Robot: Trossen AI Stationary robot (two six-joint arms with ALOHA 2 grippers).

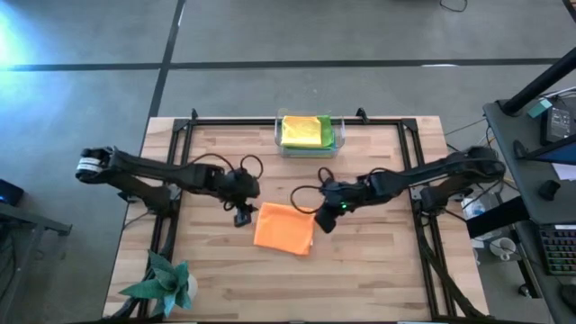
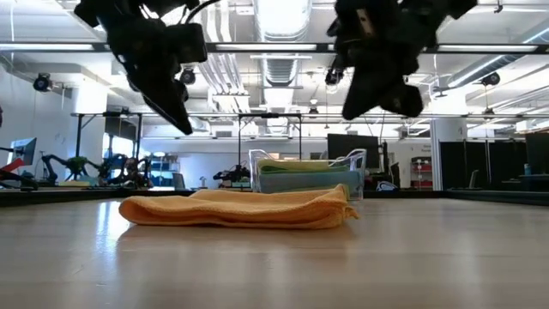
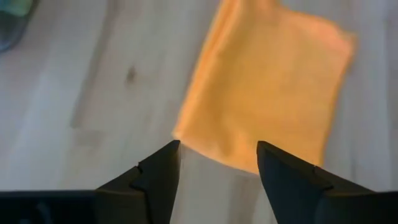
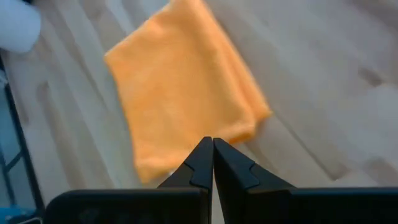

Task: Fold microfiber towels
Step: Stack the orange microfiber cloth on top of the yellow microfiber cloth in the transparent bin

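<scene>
Item: orange towel [image 1: 284, 229], folded, lying flat on the wooden table [image 1: 378, 270] near its middle, held by nothing.
My left gripper [image 3: 217, 165]: fingers spread apart, empty, hanging just off the towel's left edge.
My right gripper [image 4: 212, 155]: fingers pressed together, empty, raised above the towel's right edge.
Clear bin [image 1: 308, 147] at the table's far edge: yellow towel [image 1: 301, 131] on top, green towel [image 1: 327, 133] beneath.

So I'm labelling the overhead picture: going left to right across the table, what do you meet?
Teal potted plant → left gripper, fingers open → orange towel → right gripper, fingers shut.
</scene>
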